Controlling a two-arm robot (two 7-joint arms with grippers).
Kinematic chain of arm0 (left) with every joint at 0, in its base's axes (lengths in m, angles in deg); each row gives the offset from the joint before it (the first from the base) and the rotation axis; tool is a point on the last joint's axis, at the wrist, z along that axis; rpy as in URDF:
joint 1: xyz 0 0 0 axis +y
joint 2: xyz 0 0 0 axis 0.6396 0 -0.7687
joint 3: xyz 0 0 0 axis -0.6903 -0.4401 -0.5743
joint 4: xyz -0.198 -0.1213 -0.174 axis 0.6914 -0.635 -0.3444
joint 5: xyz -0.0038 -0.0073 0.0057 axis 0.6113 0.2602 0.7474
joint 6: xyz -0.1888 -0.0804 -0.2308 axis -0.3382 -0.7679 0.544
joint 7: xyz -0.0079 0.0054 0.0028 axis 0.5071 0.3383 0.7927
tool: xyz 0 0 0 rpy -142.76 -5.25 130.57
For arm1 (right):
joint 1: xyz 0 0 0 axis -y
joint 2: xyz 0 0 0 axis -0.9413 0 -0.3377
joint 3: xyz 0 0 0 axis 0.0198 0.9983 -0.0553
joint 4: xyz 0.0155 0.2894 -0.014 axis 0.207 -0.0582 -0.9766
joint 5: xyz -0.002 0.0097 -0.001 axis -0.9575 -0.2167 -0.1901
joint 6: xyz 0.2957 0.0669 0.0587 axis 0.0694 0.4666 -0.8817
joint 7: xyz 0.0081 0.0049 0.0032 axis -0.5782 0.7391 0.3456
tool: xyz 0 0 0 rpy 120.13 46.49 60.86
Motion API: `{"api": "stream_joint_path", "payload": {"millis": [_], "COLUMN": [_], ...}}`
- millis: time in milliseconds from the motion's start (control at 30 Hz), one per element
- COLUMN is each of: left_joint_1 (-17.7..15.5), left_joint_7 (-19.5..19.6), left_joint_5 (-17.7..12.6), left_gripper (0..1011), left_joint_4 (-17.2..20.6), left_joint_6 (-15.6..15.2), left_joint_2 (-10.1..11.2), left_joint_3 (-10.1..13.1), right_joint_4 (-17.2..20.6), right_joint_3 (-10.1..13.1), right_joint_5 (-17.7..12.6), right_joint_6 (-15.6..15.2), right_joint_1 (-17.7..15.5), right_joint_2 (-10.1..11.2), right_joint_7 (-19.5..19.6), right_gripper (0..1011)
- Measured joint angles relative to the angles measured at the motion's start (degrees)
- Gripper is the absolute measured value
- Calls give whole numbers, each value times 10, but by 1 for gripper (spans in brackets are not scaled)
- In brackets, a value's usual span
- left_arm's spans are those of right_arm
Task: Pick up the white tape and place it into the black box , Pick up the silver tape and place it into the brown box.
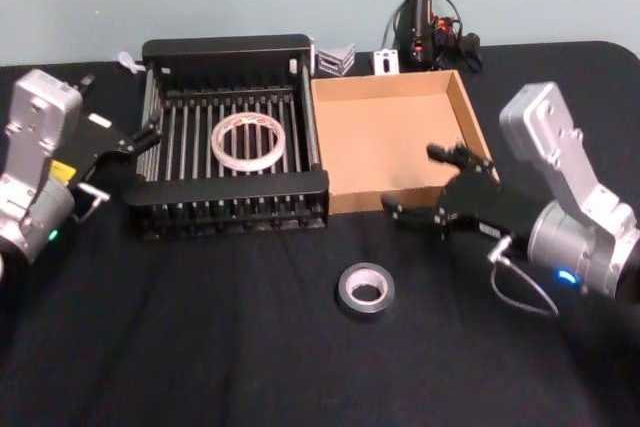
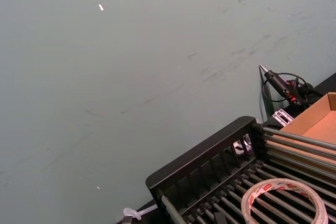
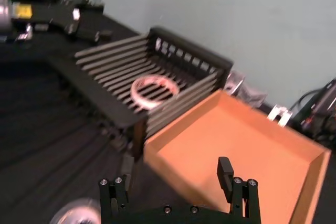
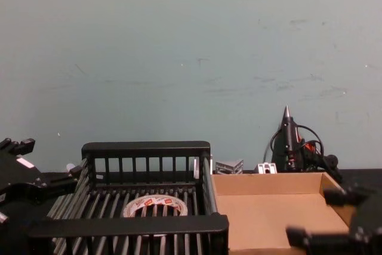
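Grippers, two: left gripper (image 1: 128,144) at the crate's left wall, fingers apart, holding nothing; right gripper (image 1: 425,187) over the tray's near right corner, spread wide, empty. Crate (image 1: 225,51), one, black, far left; white tape (image 1: 248,141), one, flat on its barred floor. Tray (image 1: 470,117), one, brown, just right of the crate, floor bare. Silver tape (image 1: 365,288), one, flat on the table, near centre. Step in hand, judged: fetching silver tape; right gripper best swung left and nearer, lowered straight, one finger into the core.
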State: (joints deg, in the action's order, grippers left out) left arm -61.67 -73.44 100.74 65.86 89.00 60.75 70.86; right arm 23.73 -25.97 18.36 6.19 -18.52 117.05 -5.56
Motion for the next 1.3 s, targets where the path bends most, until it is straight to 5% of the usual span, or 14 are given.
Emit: {"api": "stream_joint_path", "payload": {"millis": [500, 800, 1300], "left_joint_1": [0, 0, 0], "left_joint_7": [0, 0, 0], "left_joint_5": [0, 0, 0], "left_gripper": [1001, 1001, 1001], "left_joint_4": [0, 0, 0], "left_joint_6": [0, 0, 0], "left_joint_2": [0, 0, 0], "left_joint_3": [0, 0, 0], "right_joint_4": [18, 10, 1], "right_joint_3": [-37, -63, -79], "right_joint_5": [-3, 2, 13], "right_joint_6": [-41, -81, -96], "right_joint_1": [-17, 3, 17], "right_joint_2": [34, 30, 29], "right_joint_7": [-18, -20, -19], "right_gripper": [1000, 1000, 1000]}}
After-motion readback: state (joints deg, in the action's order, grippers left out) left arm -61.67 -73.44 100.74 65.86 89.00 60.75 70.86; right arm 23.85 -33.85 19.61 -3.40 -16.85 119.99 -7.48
